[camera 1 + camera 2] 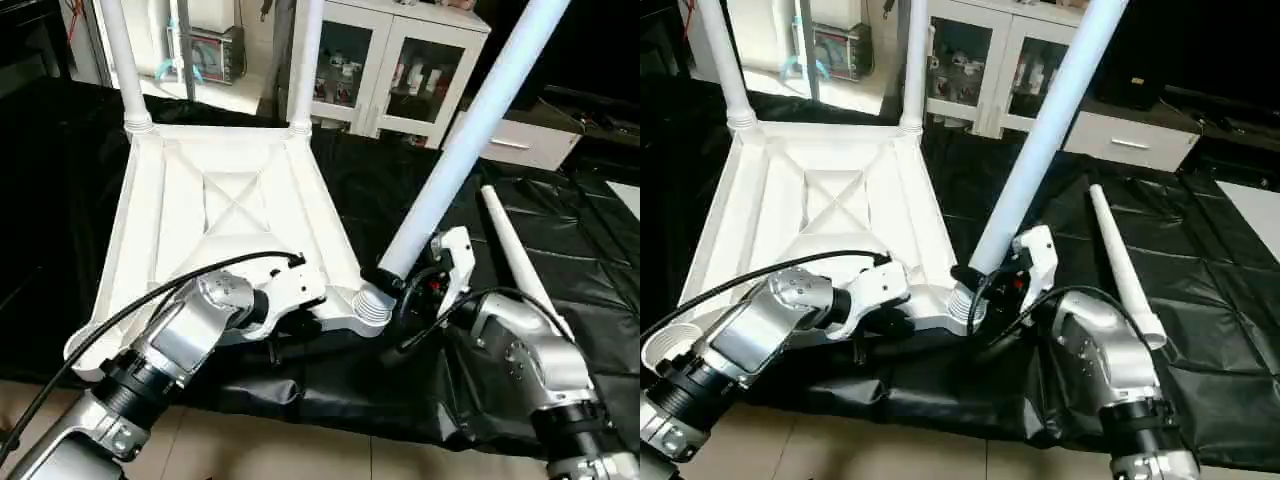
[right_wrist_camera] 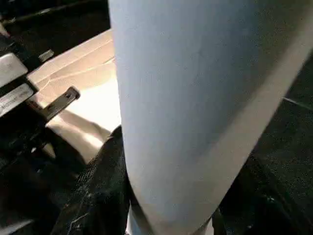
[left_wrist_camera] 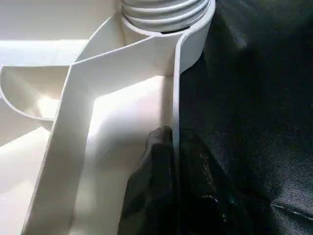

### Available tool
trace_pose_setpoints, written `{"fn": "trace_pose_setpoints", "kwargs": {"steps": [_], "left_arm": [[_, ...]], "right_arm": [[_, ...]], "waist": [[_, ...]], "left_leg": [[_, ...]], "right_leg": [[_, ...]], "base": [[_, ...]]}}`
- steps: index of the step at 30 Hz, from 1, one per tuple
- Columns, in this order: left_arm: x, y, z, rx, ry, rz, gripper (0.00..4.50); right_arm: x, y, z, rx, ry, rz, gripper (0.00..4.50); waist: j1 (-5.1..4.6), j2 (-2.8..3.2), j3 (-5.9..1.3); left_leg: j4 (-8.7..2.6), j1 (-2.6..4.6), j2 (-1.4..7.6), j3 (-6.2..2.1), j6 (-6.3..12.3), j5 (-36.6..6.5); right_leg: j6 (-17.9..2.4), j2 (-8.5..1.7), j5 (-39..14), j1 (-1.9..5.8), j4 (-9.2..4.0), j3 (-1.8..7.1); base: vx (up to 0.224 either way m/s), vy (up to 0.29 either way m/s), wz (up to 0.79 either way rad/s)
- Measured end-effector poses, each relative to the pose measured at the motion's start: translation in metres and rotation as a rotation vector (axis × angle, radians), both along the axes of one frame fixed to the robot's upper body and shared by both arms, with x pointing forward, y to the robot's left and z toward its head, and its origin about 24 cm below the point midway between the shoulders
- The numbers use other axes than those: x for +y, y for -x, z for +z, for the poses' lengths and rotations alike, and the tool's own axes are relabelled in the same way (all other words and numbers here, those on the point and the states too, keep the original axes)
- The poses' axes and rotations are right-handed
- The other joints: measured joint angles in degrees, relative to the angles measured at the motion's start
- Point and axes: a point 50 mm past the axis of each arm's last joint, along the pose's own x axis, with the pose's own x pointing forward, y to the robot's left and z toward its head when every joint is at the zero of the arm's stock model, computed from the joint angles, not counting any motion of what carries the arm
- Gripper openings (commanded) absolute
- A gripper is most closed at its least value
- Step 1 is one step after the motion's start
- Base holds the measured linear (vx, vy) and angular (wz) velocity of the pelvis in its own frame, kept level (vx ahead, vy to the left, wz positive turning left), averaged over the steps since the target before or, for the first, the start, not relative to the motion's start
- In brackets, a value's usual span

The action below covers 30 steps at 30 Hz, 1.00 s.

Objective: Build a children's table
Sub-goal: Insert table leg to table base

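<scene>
lying upside down on a black sheet (image 1: 560,230), the table top (image 1: 215,200) shows its x-ribbed underside, near edge toward the robot and almost at the sheet's front border, where pale floor (image 1: 300,455) begins. two legs (image 1: 125,60) stand upright in the far corner sockets. a third leg (image 1: 470,130) slants up and away to the right from the near right socket (image 1: 372,305), its ribbed end at the socket's mouth. the fourth leg (image 1: 520,260) lies loose on the sheet to the right, well apart from the top, with bare sheet around it.

the left gripper (image 3: 173,186) is pinched on the top's near rim just beside that socket, one black finger on each side of the thin wall. the right gripper (image 1: 405,278) clasps the base of the slanted leg, its fingers either side of the tube just above the socket. both grippers crowd that one corner, with little room between them.

the near left socket (image 1: 668,345) stands empty past the left forearm. a white cabinet (image 1: 395,60) with glass doors and a low white drawer unit (image 1: 520,145) stand beyond the sheet.
</scene>
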Motion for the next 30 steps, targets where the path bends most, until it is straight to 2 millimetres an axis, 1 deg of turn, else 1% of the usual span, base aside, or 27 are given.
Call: {"fn": "trace_pose_setpoints", "kwargs": {"steps": [4,7,10,12,15,19,25,30], "left_arm": [[-0.001,0.000,0.001,0.005,0.009,-0.008,0.03],[-0.003,0.001,0.002,0.002,0.014,-0.017,0.03],[-0.002,0.000,0.003,-0.005,0.013,-0.017,0.03],[0.001,-0.001,0.004,-0.009,0.009,-0.008,0.03],[0.003,-0.002,0.005,-0.015,0.012,0.002,0.03],[0.002,-0.002,0.006,-0.019,0.013,-0.001,0.03],[0.003,-0.002,0.006,-0.020,0.011,-0.001,0.03],[0.005,-0.001,0.008,-0.018,0.005,-0.019,0.03]], "right_arm": [[-0.006,-0.001,0.006,0.012,0.007,0.044,1.86],[-0.010,-0.003,0.015,0.015,0.028,0.103,1.86],[-0.017,-0.004,0.021,0.011,0.057,0.142,1.86],[-0.019,-0.004,0.023,0.010,0.064,0.143,1.86],[-0.016,-0.006,0.026,0.020,0.050,0.144,1.86],[-0.014,-0.007,0.029,0.013,0.048,0.157,1.86],[-0.012,-0.008,0.029,0.003,0.050,0.142,1.86],[-0.007,-0.009,0.028,-0.017,0.080,0.160,1.86]], "waist": [[0.22,0.30,0.10],[0.62,0.54,0.24],[0.88,0.48,0.25],[0.82,0.48,0.26],[0.62,0.46,0.28],[0.85,0.48,0.29],[0.82,0.49,0.30],[0.83,0.44,0.33]], "left_leg": [[-0.08,-0.08,0.01,0.01,0.00,0.00],[-0.27,-0.14,0.02,0.15,0.00,0.00],[-0.49,-0.13,0.09,0.31,-0.02,0.01],[-0.66,-0.13,0.09,0.37,-0.04,0.02],[-0.75,-0.17,0.16,0.38,-0.08,0.05],[-0.71,-0.16,0.17,0.49,-0.09,0.06],[-0.71,-0.14,0.17,0.54,-0.09,0.06],[-0.69,-0.23,0.17,0.54,-0.10,0.07]], "right_leg": [[0.00,0.00,0.00,-0.01,0.07,0.04],[0.00,0.00,0.00,-0.10,0.12,0.13],[0.06,0.06,-0.03,-0.10,0.15,0.11],[0.16,0.07,-0.09,-0.12,0.18,0.12],[0.16,0.13,-0.10,-0.27,0.20,0.13],[0.16,0.12,-0.10,-0.43,0.25,0.18],[0.16,0.12,-0.10,-0.50,0.29,0.25],[0.16,0.12,-0.12,-0.68,0.45,0.28]], "base": [[0.000,0.000,0.00],[0.000,0.000,0.00],[0.000,0.000,0.00],[0.000,0.000,0.00],[0.000,0.000,0.00],[0.000,0.000,0.00],[0.000,0.000,0.00],[0.000,0.000,0.00]]}}
